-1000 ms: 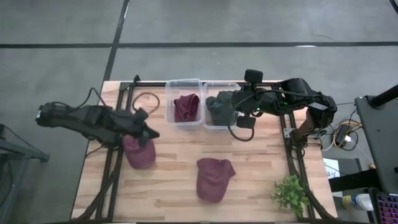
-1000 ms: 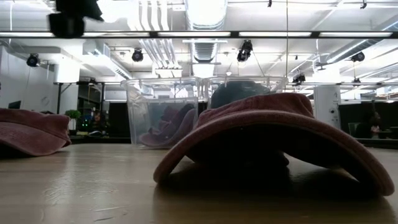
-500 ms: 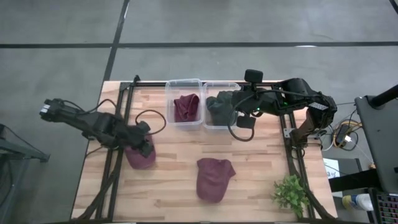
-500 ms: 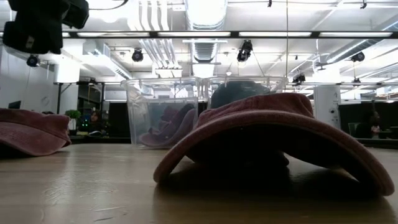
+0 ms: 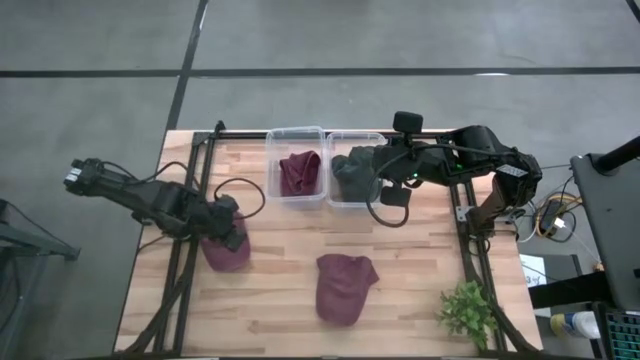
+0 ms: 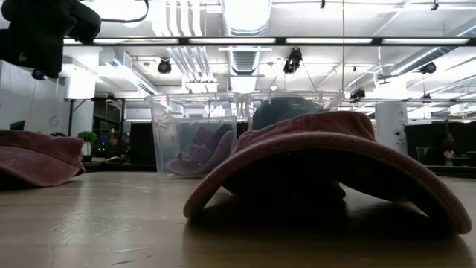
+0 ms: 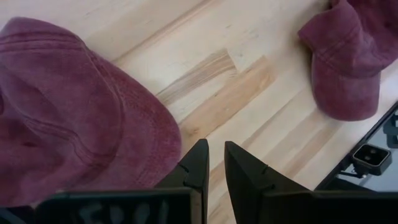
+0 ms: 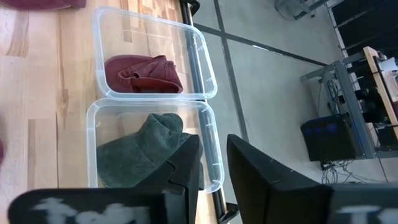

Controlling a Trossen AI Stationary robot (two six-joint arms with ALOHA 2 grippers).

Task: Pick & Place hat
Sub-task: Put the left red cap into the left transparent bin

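While the left pincer (image 5: pixel 228 233) hangs over the maroon hat (image 7: pixel 74 118) at the left side of the desk (image 5: pixel 420 270), its two fingers stand nearly together with only a slim gap, clamped on nothing, their tips just past the hat's edge above bare wood. From where I stand, that looks like the first trouble: fingers this narrow, coming down beside the crown instead of over a fold, could pinch air or only push the cloth flat. The fabric looks soft and floppy, so a shallow nip on the brim might slip out halfway to the bins.

A second maroon hat (image 5: pixel 345 287) lies nearer the front of the desk than the bins, well apart from the first. At the back edge sit two clear bins side by side: the left bin (image 5: pixel 296 135) holds a maroon hat already, the right bin (image 5: pixel 357 137) a grey one (image 8: pixel 140 155). The right pincer (image 5: pixel 352 172) hovers over that right bin, its fingers a little apart, and I cannot tell whether it touches the grey hat. If both arms head for the bins together, they could crowd each other.
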